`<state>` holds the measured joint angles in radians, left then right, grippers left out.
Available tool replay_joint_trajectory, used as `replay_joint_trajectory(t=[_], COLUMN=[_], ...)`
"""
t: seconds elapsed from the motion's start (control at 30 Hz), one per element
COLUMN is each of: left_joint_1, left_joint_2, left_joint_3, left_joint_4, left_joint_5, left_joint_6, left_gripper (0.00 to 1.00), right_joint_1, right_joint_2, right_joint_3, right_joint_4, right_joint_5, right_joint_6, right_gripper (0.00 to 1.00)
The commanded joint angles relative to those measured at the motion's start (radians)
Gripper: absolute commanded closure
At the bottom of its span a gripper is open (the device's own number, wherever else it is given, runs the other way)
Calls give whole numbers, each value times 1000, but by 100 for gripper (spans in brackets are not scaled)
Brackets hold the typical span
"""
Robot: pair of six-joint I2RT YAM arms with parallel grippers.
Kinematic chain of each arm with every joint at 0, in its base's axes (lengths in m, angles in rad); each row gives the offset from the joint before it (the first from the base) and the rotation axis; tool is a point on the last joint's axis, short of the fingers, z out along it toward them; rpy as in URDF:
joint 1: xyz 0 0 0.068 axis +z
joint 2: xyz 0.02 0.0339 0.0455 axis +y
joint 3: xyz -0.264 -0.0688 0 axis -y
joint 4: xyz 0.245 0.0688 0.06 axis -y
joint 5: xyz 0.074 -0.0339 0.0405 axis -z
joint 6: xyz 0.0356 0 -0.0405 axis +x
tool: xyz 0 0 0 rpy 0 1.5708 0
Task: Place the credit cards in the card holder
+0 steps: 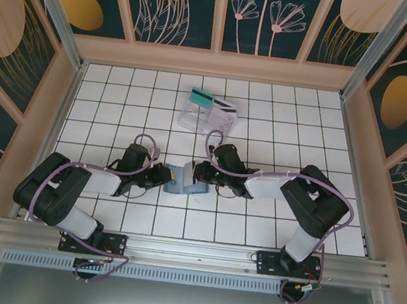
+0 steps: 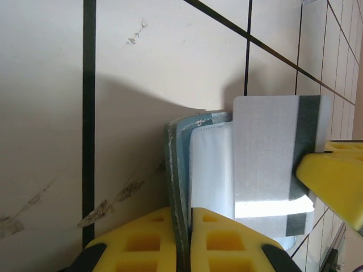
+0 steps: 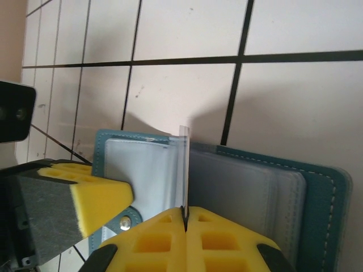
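Note:
The card holder (image 1: 183, 179) lies open on the tiles between my two grippers. My left gripper (image 2: 189, 211) is shut on the edge of its teal cover (image 2: 177, 164). My right gripper (image 3: 185, 209) is shut on a whitish credit card with a dark stripe (image 2: 264, 147). That card stands edge-on (image 3: 184, 164) over the holder's clear pockets (image 3: 255, 187), near the fold. From above, the left gripper (image 1: 162, 177) and right gripper (image 1: 199, 172) face each other across the holder. A teal card (image 1: 199, 97) and another striped whitish card (image 1: 225, 104) lie at the clear tray.
The clear plastic tray (image 1: 196, 119) sits on the far middle of the tiled table. Wooden walls enclose the table on the left, right and back. The left gripper's yellow finger (image 3: 85, 195) is close beside the holder's snap tab.

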<state>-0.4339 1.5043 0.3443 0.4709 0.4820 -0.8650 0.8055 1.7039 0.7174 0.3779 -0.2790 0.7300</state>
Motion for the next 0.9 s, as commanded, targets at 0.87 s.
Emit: replay_joint_trajectory(t=[0.87], left_joint_1=[0], left_joint_2=[-45], left_joint_3=[-6], left_joint_4=[-54], left_joint_5=[-23], left_joint_6=[0], left_gripper=[100], right_joint_1=[26], right_joint_2=[50], right_joint_3=[22], right_joint_4=[-26], right_joint_5=[-25], right_joint_6=[30], right_gripper=[100])
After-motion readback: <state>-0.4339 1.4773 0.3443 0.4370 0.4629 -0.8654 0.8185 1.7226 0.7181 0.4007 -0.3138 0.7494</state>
